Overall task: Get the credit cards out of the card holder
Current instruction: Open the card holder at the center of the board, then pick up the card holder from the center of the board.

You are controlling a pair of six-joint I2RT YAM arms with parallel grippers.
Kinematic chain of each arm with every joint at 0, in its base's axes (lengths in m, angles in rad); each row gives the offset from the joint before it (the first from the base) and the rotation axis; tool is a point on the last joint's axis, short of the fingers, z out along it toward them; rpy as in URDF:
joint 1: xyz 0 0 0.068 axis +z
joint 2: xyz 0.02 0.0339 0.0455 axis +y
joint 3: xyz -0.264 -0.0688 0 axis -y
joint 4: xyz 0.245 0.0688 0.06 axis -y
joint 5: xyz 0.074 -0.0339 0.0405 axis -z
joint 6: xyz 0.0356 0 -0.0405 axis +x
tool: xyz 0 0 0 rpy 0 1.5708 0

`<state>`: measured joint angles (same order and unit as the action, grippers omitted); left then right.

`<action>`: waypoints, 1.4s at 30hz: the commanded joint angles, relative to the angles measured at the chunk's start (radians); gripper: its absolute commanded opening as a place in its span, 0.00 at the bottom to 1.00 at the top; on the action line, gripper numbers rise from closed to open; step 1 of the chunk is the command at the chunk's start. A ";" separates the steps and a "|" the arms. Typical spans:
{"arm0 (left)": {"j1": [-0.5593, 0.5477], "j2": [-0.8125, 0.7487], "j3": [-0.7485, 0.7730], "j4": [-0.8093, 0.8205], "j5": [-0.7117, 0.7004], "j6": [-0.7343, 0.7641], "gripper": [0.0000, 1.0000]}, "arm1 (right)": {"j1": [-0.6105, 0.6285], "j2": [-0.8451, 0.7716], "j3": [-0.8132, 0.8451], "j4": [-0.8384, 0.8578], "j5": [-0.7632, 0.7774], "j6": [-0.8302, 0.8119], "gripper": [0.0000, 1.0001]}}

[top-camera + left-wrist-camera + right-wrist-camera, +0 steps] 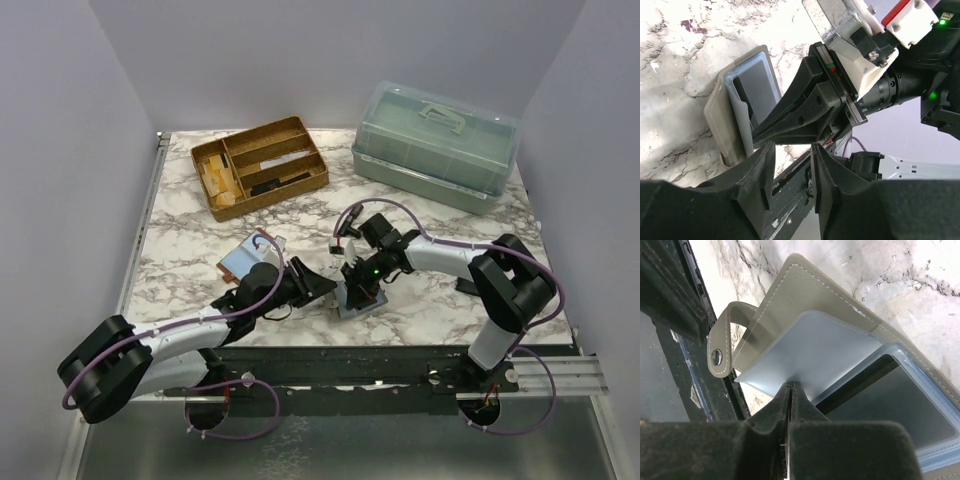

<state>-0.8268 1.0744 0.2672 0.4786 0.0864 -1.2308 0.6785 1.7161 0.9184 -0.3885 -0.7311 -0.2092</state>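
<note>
Your right gripper (791, 390) is pinching its fingers tight on the edge of a light-blue inner flap of the open card holder (790, 285). The holder is lying on the marble table (440, 300), close to its near edge. Your left gripper (791, 167) is hovering just beside the holder with its fingers standing apart and gripping nothing, and a light-blue item with brown edges is lying flat on the table just behind your left arm (180, 340).

Marble-look tabletop (180, 270) w/ plain pale lavender walls (300, 60) on 3 sides, even light.
</note>
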 commanded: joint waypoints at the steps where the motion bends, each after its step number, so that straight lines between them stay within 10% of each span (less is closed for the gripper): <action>1: -0.012 0.057 0.022 0.128 0.036 -0.007 0.36 | -0.005 0.040 0.013 0.013 -0.002 0.025 0.00; 23: -0.072 0.393 0.003 0.229 -0.131 0.015 0.13 | -0.091 0.036 0.053 0.005 0.032 0.106 0.03; 42: -0.049 0.475 -0.001 0.229 -0.138 0.027 0.14 | -0.287 -0.012 0.027 -0.023 0.002 0.117 0.33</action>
<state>-0.8837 1.5349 0.2794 0.7395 -0.0097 -1.2304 0.3897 1.6611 0.9463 -0.3908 -0.7677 -0.1017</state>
